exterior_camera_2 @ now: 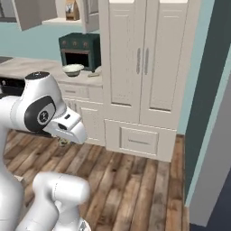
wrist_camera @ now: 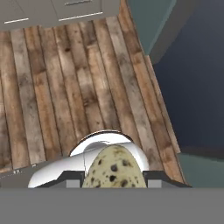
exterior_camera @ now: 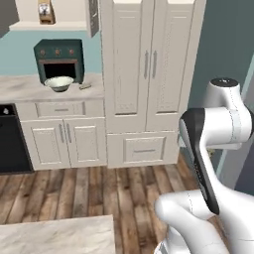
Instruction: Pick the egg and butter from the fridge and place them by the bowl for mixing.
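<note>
Egg [wrist_camera: 114,168] held tight, ready to carry.
Two fingers pinch the speckled egg so it will not drop over the wood floor [wrist_camera: 65,87]. It should go by the bowl [exterior_camera: 59,83] on the counter [exterior_camera: 20,89], far off.

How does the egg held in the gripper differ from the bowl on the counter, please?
The egg is beige with dark speckles; the bowl is plain pale cream-white. The egg is a closed oval, while the bowl is wide, shallow and open at the top. The egg sits clamped in the gripper above the wooden floor; the bowl rests on the counter in front of the green toaster oven. Both are rounded and light in tone.
</note>
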